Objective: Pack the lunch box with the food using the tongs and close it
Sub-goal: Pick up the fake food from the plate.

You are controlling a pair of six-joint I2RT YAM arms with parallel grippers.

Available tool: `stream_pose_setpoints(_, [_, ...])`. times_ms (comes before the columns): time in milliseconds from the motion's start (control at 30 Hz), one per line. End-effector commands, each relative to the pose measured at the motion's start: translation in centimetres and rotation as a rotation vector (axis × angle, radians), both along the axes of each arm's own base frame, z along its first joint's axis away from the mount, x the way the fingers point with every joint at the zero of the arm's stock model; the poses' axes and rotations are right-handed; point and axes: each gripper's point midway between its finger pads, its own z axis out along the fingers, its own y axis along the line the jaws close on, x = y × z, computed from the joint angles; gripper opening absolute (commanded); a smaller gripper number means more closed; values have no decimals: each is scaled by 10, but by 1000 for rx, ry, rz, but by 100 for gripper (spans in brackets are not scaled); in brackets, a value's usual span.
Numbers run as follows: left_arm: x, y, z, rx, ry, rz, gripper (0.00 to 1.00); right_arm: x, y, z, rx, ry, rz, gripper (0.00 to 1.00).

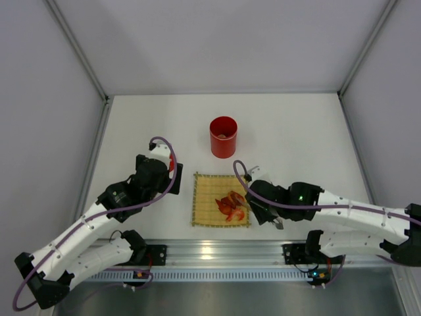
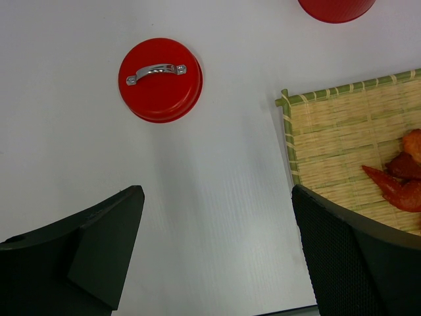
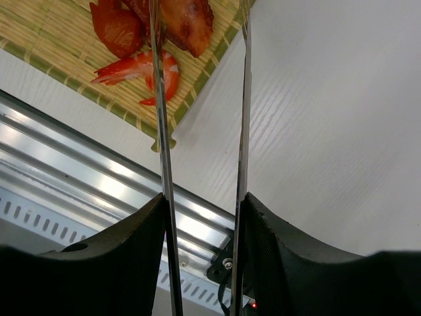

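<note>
Right jaws clenched on long silver metal tongs; tong arms reach over red-orange food pieces on yellow bamboo mat (middle of counter's near edge). Left jaws released, near round red lid, left of mat. Open red cylindrical lunch box mid-counter, toward far edge.

The left arm and right arm wear white rounded shells between black joint housings. A purple cable trails each. The left gripper's fingers are matte black, finely dimpled.
</note>
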Motion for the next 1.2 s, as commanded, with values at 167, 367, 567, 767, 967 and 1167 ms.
stream_pose_setpoints(167, [2, -4, 7, -34, -31, -8, 99, 3, 18, 0, 44, -28, 4, 48])
stream_pose_setpoints(367, [2, -3, 7, -32, -32, -8, 99, 1, 22, -2, 49, -21, 13, 48])
stream_pose_setpoints(567, [2, -4, 7, -33, -32, -7, 99, 0, 28, -5, 52, -13, 26, 48])
stream_pose_setpoints(767, [2, -3, 7, -33, -33, -8, 99, -1, 32, -12, 41, 1, 37, 47])
stream_pose_setpoints(967, [2, -3, 8, -35, -34, -7, 99, -1, 31, -17, 24, 5, 33, 41])
stream_pose_setpoints(1167, [2, -3, 8, -35, -34, -7, 99, 1, 27, -3, 34, -14, 20, 32])
